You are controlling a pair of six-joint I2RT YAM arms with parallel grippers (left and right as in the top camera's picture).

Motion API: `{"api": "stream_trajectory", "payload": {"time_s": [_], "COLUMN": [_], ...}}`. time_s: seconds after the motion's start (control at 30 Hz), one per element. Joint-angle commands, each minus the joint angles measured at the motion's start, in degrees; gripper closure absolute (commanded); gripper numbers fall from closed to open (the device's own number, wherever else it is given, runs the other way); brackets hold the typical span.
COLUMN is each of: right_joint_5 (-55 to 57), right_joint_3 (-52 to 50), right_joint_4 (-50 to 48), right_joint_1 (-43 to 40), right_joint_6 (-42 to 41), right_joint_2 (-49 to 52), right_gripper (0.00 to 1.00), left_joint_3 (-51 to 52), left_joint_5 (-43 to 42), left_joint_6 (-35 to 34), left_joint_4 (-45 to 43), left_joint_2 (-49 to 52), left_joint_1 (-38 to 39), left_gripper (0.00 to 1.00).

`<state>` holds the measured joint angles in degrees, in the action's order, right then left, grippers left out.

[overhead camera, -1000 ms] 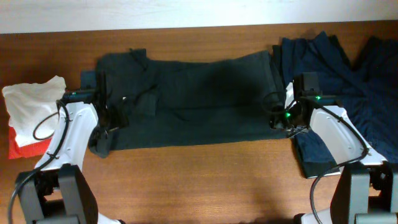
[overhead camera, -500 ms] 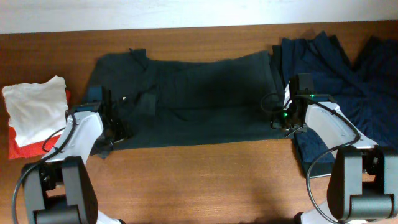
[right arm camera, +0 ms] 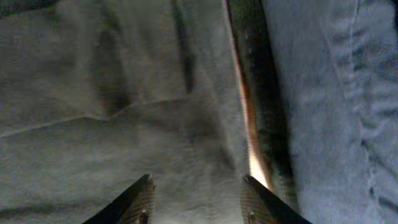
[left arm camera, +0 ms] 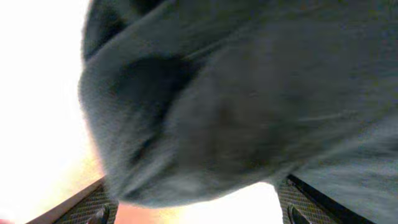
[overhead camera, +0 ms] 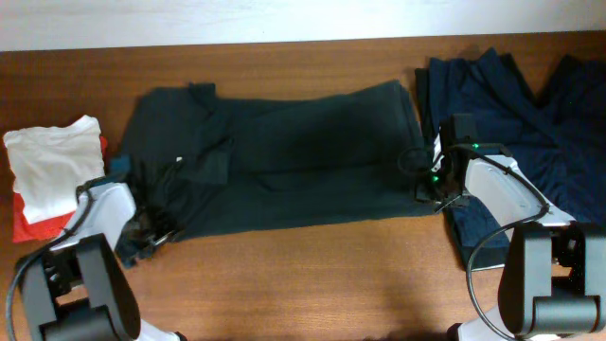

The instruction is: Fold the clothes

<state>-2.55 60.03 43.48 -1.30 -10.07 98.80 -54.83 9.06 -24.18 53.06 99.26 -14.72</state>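
The dark greenish-black T-shirt (overhead camera: 284,156) lies spread flat, lengthwise across the table.

one black shirt (overhead camera: 284,161), one navy garment (overhead camera: 511,95), one white cloth (overhead camera: 47,166), one red cloth (overhead camera: 28,225), two robot arms, the left arm (overhead camera: 99,213) and the right arm (overhead camera: 497,185), one wooden table (overhead camera: 312,275).

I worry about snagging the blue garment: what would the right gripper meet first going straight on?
Most likely the black T-shirt: the right gripper points onto its fabric, with the navy garment beside that line. How far off is unclear.
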Motion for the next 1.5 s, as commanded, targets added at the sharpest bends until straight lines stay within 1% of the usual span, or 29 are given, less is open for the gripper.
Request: {"api": "stream_trajectory", "payload": {"time_s": [0.0,0.1,0.2,0.37,0.4,0.43,0.47,0.53,0.67,0.83,0.87,0.9,0.97,1.0,1.1,1.23,1.37,1.4,1.43,1.47], "right_joint_5": [0.68,0.63,-0.17,-7.87,-8.55,-9.27,-10.05,-10.47,-10.34,-9.03,-8.09,-7.91,-7.93,-7.96,-7.96,-7.96,-8.02,-8.09,-8.44,-8.41], "right_joint_3": [-0.04,-0.02,0.68,2.34,2.34,2.34,2.34,2.34,2.34,2.34,2.34,2.34,2.34,2.36,4.13,11.06,14.71,14.93,14.93,14.93], "right_joint_4": [1.68,2.73,0.83,-4.63,-5.22,-5.51,-6.08,-7.41,-10.01,-11.43,-11.34,-11.21,-11.21,-11.30,-9.68,-4.48,-5.75,-7.54,-8.74,-9.68], "right_joint_1": [-0.26,-0.26,-0.26,-0.20,-0.02,0.26,0.66,1.79,2.10,2.03,2.05,2.05,2.03,2.05,2.03,2.05,2.05,2.05,2.05,2.05], "right_joint_6": [0.13,0.13,0.13,0.20,0.17,0.17,0.22,0.81,0.52,0.11,0.11,0.11,-1.03,-1.40,-1.38,-1.36,-1.38,-1.38,-1.36,-1.36], "right_joint_2": [0.26,0.26,0.24,0.33,0.74,1.18,1.90,3.93,6.56,7.32,7.32,7.32,7.32,7.32,7.26,7.19,7.21,7.21,7.21,7.21], "right_gripper": [0.52,0.52,0.52,0.54,0.55,0.55,0.54,0.55,0.59,0.59,0.64,0.71,0.93,0.96,0.96,0.96,0.96,0.90,0.69,0.63], "left_joint_3": [2.08,2.05,1.55,0.83,0.83,0.83,0.83,0.83,0.83,0.83,0.83,0.83,0.83,0.83,0.83,0.83,0.83,0.83,0.83,0.83], "left_joint_5": [6.38,7.32,7.74,6.38,5.25,4.59,3.67,2.03,1.79,0.79,0.79,0.79,0.79,0.79,0.79,0.79,0.79,0.79,0.81,0.79], "left_joint_6": [-2.23,-2.62,-2.60,-2.58,-2.54,-2.54,-2.47,-1.68,-1.46,-0.59,-0.59,-0.59,-0.59,-0.59,-0.61,-0.59,-0.61,-0.61,-0.59,-0.61], "left_joint_4": [3.02,3.13,3.15,3.15,2.89,2.43,1.77,0.81,0.70,0.50,0.50,0.50,0.48,0.44,0.35,0.33,0.26,0.15,0.13,0.09], "left_joint_2": [0.98,0.37,-1.51,-8.50,-10.12,-11.15,-12.09,-13.79,-14.75,-14.75,-14.75,-14.75,-14.75,-14.75,-14.75,-14.75,-14.75,-14.75,-14.75,-14.75], "left_joint_1": [-3.15,-3.08,-3.08,-3.08,-3.08,-3.06,-3.06,-3.06,-3.08,-3.06,-3.06,-3.06,-3.08,-3.08,-3.06,-3.08,-3.08,-3.06,-3.08,-3.06], "left_gripper": [0.16,0.15,0.15,0.13,0.06,0.02,0.01,0.01,0.01,0.01,0.01,0.01,0.01,0.01,0.01,0.01,0.01,0.01,0.01,0.01]}}
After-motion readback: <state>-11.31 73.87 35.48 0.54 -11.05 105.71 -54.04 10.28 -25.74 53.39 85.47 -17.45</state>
